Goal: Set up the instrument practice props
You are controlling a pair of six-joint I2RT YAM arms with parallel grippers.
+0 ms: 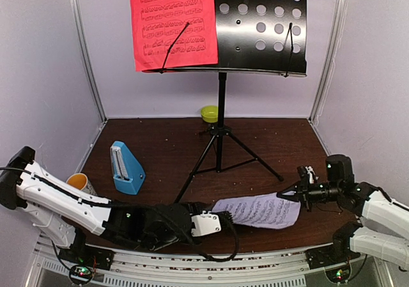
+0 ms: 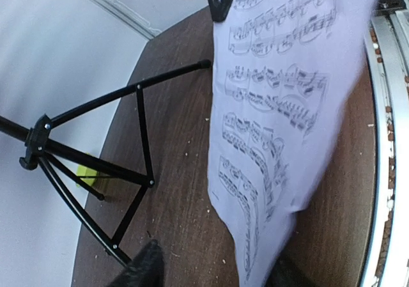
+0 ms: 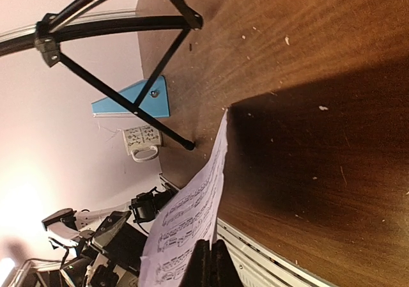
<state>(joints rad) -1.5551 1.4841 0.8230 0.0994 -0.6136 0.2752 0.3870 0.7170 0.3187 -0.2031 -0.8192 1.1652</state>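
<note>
- Spanning the lower centre, the white music sheet (image 1: 259,211) is pinched in the right gripper (image 1: 285,196) only.
- Red music sheet (image 1: 171,22) sits on the music stand (image 1: 259,25), top of frame.

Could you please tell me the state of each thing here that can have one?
Stand: upright, legs spread.
Red sheet: on the stand's left half.
White sheet: off the stand, held by the right gripper.
Metronome: upright on the table.
Mug: upright.
Bowl: upright, behind the stand.
Left gripper: half open, still opening.
Right gripper: shut on the white sheet.
</note>
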